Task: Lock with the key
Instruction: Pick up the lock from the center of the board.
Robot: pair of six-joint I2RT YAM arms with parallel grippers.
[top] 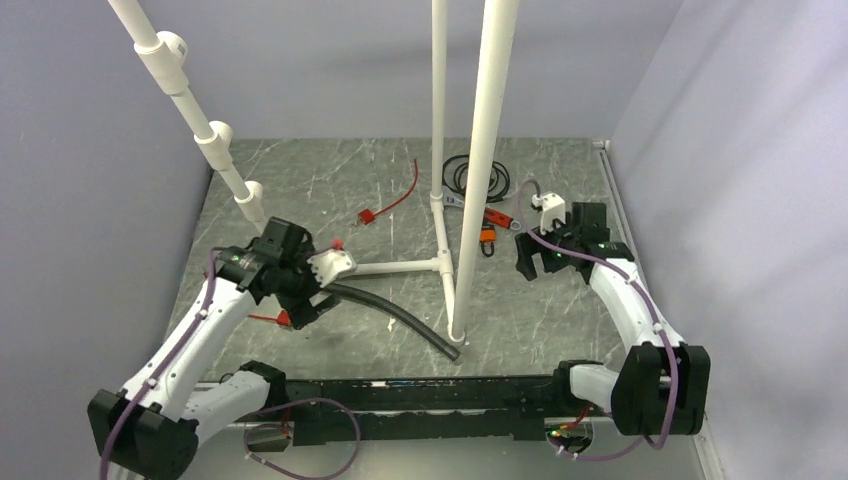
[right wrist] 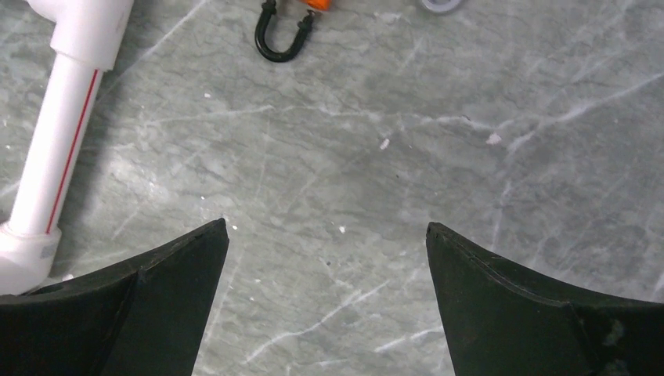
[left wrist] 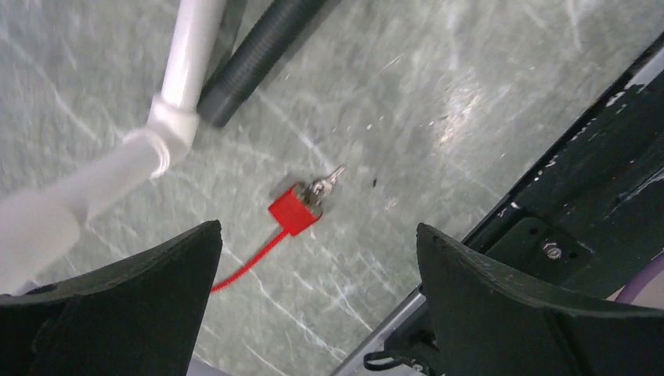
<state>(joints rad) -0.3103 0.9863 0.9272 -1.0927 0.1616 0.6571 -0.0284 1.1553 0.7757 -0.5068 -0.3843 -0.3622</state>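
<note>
Left hand (left wrist: 317, 231) is hovering released above the small silver key with red tag (left wrist: 301, 205). Right hand (right wrist: 325, 231) is hanging released near the black-shackled orange padlock (right wrist: 277, 56).

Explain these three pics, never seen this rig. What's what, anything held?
Two robot arms are bolted at the near edge of a table. The wide picture is from a fixed camera above and behind them. The other two come from cameras on each wrist, the dark wedges being its jaws. The left arm hovers over a red key, jaws open. The right arm is near an orange padlock, jaws open too. Nothing is held. A white pipe frame and black hose also sit there.
</note>
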